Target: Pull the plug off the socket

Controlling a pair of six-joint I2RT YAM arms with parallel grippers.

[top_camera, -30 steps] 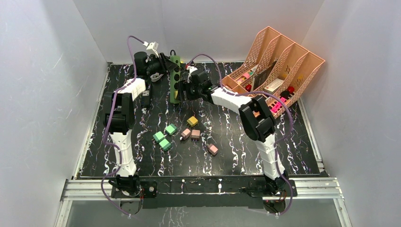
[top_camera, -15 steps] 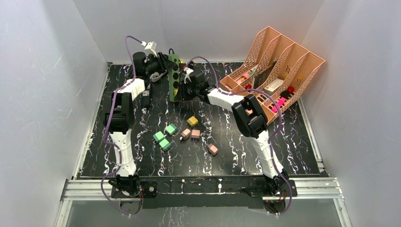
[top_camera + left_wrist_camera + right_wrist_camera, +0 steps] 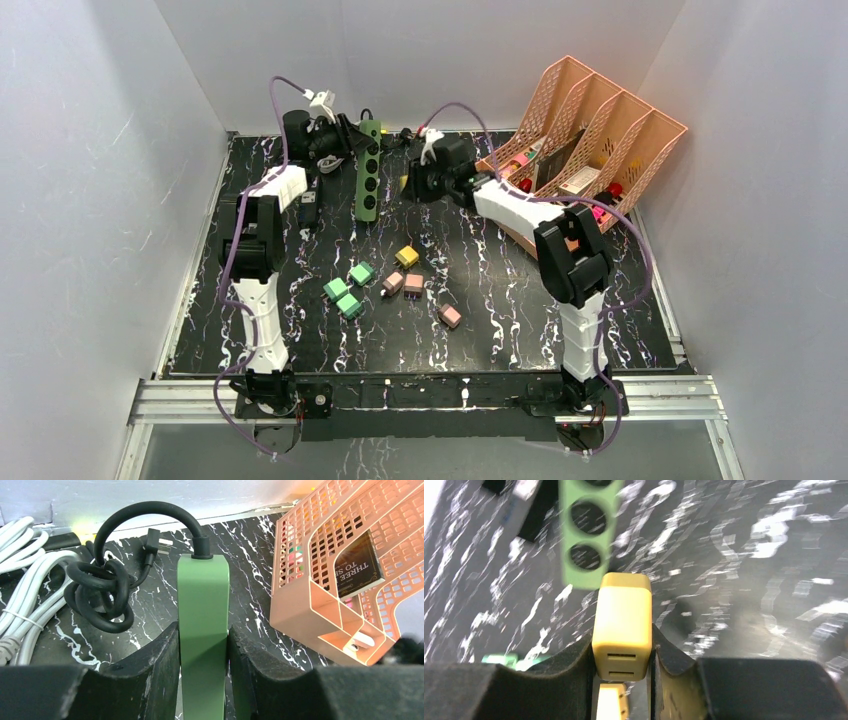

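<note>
**A:** Right gripper [image 3: 622, 642], what does it have?

**B:** Its jaws are closed on the yellow plug [image 3: 622, 615], one black padded finger flat against each side. The plug is a smooth, glossy block with rounded corners and two slots in its near face. It is clear of the green power strip [image 3: 586, 530], whose end lies just past the fingertips, to their left (this view is smeared).

**A:** Sockets?

**B:** Round, dark, recessed. Two whole ones show, plus the rim of a third.

**A:** Left gripper [image 3: 202, 635]?

**B:** Partly closed, clamped across the strip's narrow matte body, with the pads touching both flanks. Beyond the fingertips a thick black cord [image 3: 150, 507] arches from the strip's end and coils into loops on the left. White cables [image 3: 35, 575] lie further left. To the right stands a peach lattice file rack [image 3: 320, 570] with four slots, a dark book [image 3: 357, 565] in one.

**A:** Loose pieces?

**B:** Seven small cubes sit on the black marbled table [image 3: 500, 300], nearer the arm bases than either gripper. Three are green [image 3: 361, 273], three pink [image 3: 413, 284] and one yellow [image 3: 406, 256].
</note>
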